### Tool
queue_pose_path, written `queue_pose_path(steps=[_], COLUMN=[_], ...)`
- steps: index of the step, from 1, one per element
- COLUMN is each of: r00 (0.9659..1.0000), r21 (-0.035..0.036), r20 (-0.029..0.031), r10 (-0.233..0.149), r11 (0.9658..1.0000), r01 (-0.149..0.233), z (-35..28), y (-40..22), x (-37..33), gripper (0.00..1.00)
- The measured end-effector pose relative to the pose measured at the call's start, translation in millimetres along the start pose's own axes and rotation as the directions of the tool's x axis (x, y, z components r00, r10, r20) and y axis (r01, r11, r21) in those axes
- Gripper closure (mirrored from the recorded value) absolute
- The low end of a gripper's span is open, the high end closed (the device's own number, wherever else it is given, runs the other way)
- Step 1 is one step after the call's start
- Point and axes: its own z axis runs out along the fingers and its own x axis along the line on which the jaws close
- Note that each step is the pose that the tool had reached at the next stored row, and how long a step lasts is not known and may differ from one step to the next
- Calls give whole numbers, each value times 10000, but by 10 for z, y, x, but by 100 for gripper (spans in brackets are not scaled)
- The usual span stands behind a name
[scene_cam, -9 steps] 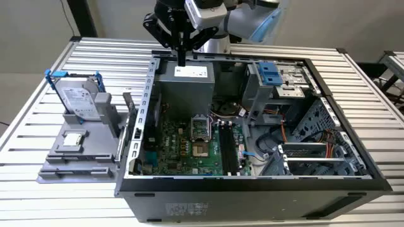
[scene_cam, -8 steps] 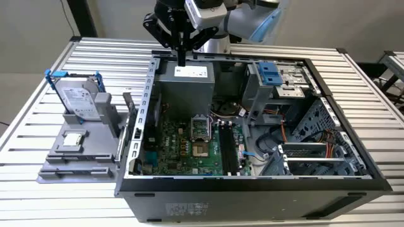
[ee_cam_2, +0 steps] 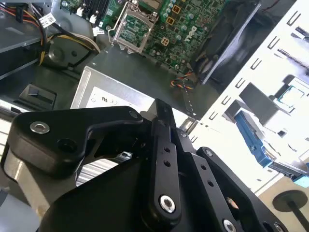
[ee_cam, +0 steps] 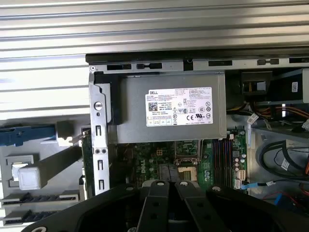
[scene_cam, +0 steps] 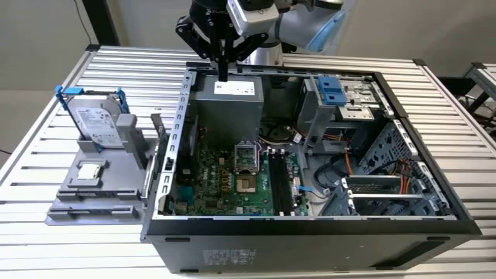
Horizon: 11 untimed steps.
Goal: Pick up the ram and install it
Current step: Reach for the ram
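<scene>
jaws pinched shut above the power supply, ram off to the side

my gripper points straight down. its two black fingers meet at the tips. as far as i can judge the jaws are closed, with no gap between them in the exterior view or the second wrist view. i see nothing clamped in them and nothing touching them.

i hang over the far end of the open computer case, above the grey power supply with its white label. in the first wrist view that box lies directly beneath me. past it, inside the case, the green motherboard lies flat, with its silver socket and the long black slots side by side.

the ram is well apart from me. it stands on edge as a thin strip just outside the case wall, on the exterior view's left, at the edge of the grey holder. in the first wrist view the ram shows as a narrow bluish-green strip right beside that wall. on the same holder the hard drive stands upright in its blue frame, and the small square chip lies flat nearer the front. everything rests on a slatted metal table.
</scene>
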Motion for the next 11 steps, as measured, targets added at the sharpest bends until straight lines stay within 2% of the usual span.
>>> queue_pose_path(steps=[6,11], r00=[10000,10000], r21=[2,0], r20=[-1,1], r10=[1,-3], r11=[10000,10000], r01=[-1,3], z=[-2,-3], y=[-2,-9], x=[21,131], gripper=[100,100])
